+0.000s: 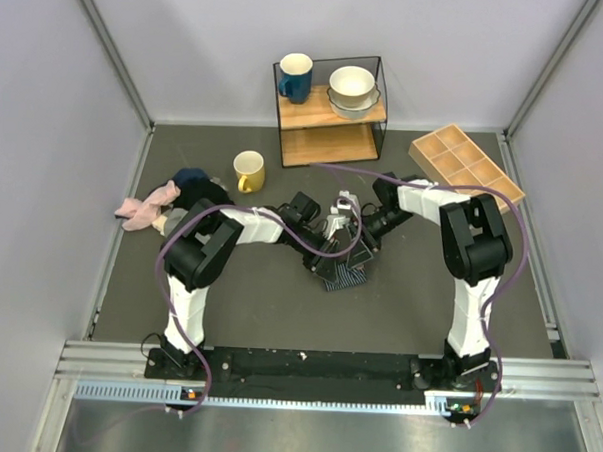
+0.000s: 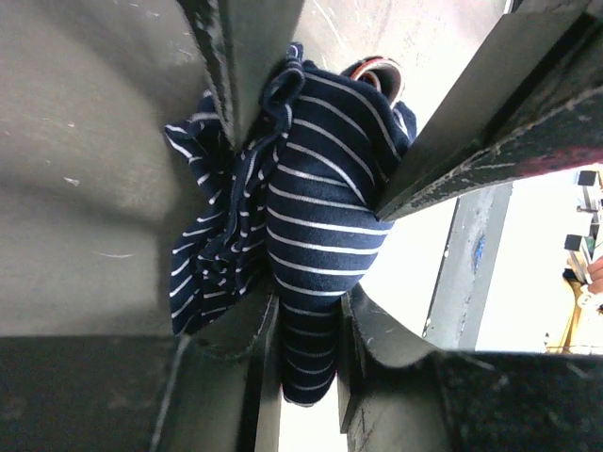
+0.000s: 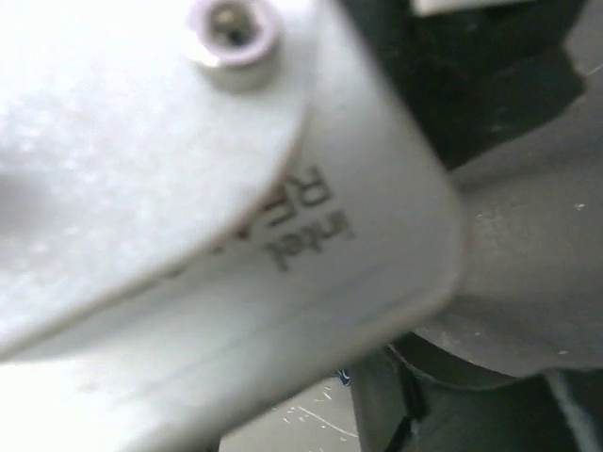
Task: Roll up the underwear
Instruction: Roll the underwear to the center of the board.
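The underwear point(image 1: 347, 275), navy with thin white stripes, is a bunched bundle at the middle of the dark table, where both arms meet. In the left wrist view it point(image 2: 320, 226) bulges out between the fingers, with a bit of red showing at its far end. My left gripper point(image 1: 330, 255) point(image 2: 311, 353) is shut on a fold of it. My right gripper point(image 1: 358, 241) comes in from the right, and its two dark fingers point(image 2: 226, 75) flank the bundle and are closing on it. The right wrist view is blocked by the left wrist's silver camera housing point(image 3: 188, 188).
A yellow mug point(image 1: 249, 171) stands behind the arms. A pink cloth point(image 1: 142, 207), a grey cloth point(image 1: 172, 221) and a dark cloth point(image 1: 198, 185) lie at the left. A shelf point(image 1: 331, 112) at the back holds a blue mug point(image 1: 295, 78) and bowls point(image 1: 351, 90). A wooden divided tray point(image 1: 464, 165) sits at the right.
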You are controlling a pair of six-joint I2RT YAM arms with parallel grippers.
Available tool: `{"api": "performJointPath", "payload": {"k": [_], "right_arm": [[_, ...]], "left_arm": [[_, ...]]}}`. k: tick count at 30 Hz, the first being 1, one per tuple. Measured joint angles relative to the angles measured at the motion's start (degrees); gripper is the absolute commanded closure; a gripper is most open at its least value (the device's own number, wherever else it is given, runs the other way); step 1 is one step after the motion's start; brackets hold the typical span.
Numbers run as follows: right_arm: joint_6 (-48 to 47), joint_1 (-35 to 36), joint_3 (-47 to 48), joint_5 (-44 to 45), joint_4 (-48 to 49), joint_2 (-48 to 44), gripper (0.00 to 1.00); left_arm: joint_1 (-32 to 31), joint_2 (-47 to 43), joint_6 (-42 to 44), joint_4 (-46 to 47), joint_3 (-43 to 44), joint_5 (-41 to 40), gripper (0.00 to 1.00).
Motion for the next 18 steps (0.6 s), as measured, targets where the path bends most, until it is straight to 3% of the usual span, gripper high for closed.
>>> {"api": "performJointPath", "payload": {"k": [4, 7, 14, 18], "right_arm": [[-0.3, 0.6, 0.3, -1.5, -1.4, 0.1, 0.83], [-1.2, 1.0, 1.0, -2.0, -3.0, 0.3, 0.94], [-3.6, 2.2, 1.4, -3.8, -6.2, 1.7, 1.0], [-2.6, 2.3, 1.2, -2.5, -6.7, 3.3, 1.0]], "left_arm": [[0.0, -0.5, -2.5, 1.0, -0.8, -0.9, 0.92], [0.1, -1.1, -4.7, 1.7, -1.6, -1.7, 0.84], [0.3, -5.4, -7.7, 4.4, -6.7, -5.5, 0.54], [-0.3, -9.5, -4.4, 7.1, -10.0, -8.2, 0.45]]}}
